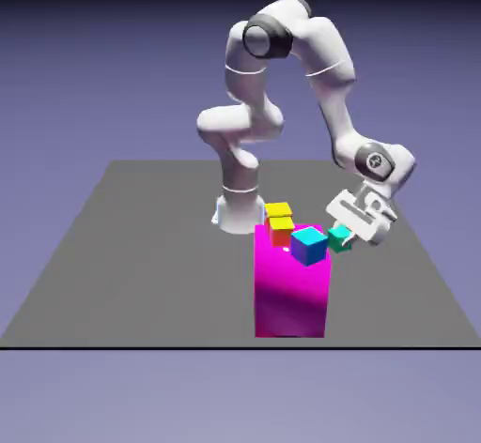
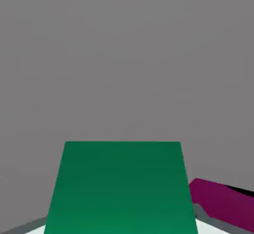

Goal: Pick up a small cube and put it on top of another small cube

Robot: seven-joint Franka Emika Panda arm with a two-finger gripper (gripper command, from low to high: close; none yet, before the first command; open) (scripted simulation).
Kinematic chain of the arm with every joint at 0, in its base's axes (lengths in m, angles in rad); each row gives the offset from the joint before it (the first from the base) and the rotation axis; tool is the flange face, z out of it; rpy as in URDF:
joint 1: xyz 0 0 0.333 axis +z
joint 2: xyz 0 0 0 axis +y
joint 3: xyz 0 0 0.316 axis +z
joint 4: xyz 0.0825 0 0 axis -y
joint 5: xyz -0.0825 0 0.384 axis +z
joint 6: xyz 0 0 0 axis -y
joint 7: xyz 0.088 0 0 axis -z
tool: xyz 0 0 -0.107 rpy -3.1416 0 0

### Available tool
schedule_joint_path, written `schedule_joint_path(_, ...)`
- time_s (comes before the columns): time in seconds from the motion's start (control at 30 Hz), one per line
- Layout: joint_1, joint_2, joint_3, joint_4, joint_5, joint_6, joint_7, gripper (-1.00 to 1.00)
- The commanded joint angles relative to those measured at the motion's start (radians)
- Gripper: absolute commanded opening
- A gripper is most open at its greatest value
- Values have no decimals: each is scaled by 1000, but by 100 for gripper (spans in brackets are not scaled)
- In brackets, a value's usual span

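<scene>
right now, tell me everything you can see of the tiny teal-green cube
The tiny teal-green cube is the smallest block in view, plain and matte, with flat unmarked faces. It sits at the tip of the pincer, apparently gripped, just off the exterior view's right of the blue cube with a cyan top and beside the upper edge of the magenta block. Whether it touches either cannot be told. In the hand view it fills the lower middle as one broad green face, hiding the fingertips.

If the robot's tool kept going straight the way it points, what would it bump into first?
Probably the bare grey table. The tool holds the teal-green cube, and past it the hand view shows only tabletop; the magenta block lies off to one side.
</scene>
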State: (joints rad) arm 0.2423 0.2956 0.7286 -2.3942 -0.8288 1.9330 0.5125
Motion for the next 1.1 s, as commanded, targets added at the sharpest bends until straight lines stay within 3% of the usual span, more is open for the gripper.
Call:
schedule_joint_path(0.0, -3, 3, -13, 36, 13, -26, -8, -100)
schedule_joint_path(0.83, -69, 89, -342, 937, 406, -685, -211, -100)
schedule_joint_path(0.93, -48, 147, -395, 951, 376, -741, -173, -100)
schedule_joint_path(1.07, -77, 108, -402, 806, 382, -633, -158, -100)
